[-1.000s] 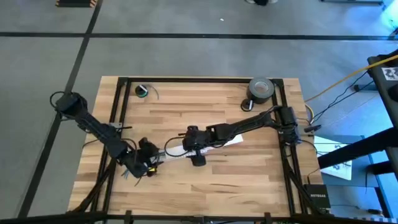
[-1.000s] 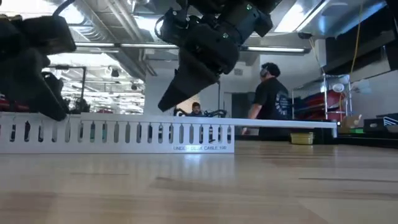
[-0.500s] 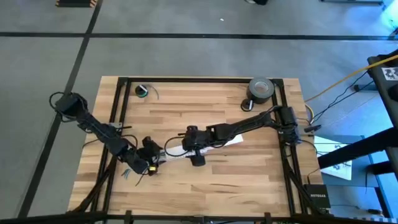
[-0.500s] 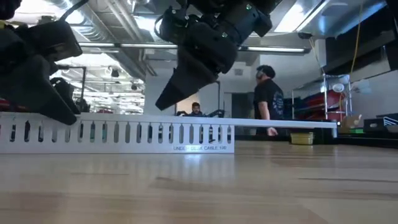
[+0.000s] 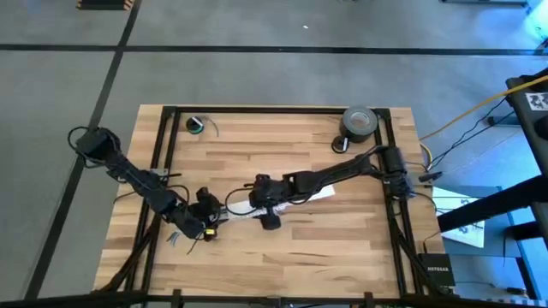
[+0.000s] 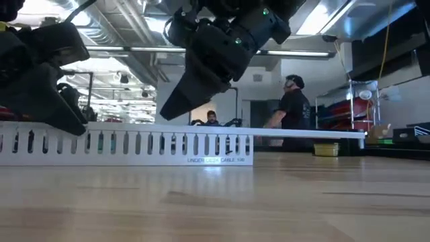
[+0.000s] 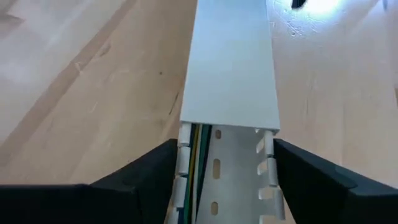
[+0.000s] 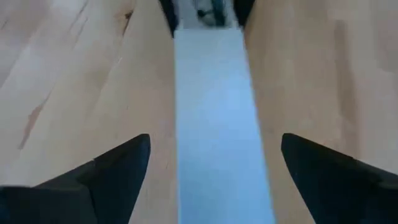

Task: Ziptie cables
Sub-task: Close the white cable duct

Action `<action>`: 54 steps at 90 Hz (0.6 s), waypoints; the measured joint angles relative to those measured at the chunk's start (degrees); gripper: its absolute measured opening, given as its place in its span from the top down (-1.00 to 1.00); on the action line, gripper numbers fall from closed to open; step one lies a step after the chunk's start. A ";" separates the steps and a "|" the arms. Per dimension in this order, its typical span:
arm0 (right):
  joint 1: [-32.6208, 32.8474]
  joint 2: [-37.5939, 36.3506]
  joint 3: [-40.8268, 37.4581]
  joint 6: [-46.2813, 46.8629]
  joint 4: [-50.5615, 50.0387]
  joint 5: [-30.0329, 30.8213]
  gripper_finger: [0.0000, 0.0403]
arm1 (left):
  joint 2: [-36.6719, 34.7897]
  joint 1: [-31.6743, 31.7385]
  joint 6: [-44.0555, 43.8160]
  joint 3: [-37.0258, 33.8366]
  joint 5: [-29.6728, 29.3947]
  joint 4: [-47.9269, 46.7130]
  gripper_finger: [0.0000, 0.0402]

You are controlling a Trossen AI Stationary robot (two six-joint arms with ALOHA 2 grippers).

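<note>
While both arms meet near the middle of the wooden slatted desk (image 5: 291, 248), they work on a long white slotted plastic cable duct (image 7: 231, 74) and not on a loose bundle. The left gripper (image 7: 227, 171) stands with its fingers wide apart on both sides of the uncovered end of the duct, toward the left edge of the desk. The thin green and yellow cables (image 7: 194, 149) lie inside this channel, close to one slotted wall. I judge the fingers straddle the duct to steady it. The right gripper (image 8: 211, 165) hangs over the flat white lid, fingers also spread wide, probably to press or slide it. I cannot find the black ziptie in any view. Compared with half a second ago, the right gripper has moved slightly toward the left arm; the left one has stayed.
</note>
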 joint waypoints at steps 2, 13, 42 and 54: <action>0.00 0.32 0.01 0.02 0.80 -0.09 -0.74 | 0.00 0.00 0.00 0.00 -0.01 -0.01 -0.18; 0.00 1.30 0.00 0.05 3.05 -0.07 -0.74 | 0.02 0.00 -0.02 0.00 -0.02 0.00 -0.18; -0.11 2.46 0.02 0.04 2.89 0.46 -0.74 | 0.04 0.15 1.66 0.00 0.04 0.56 -0.18; -0.11 2.80 0.02 0.02 3.38 0.35 -0.73 | 0.04 0.15 1.68 0.00 0.07 0.72 -0.18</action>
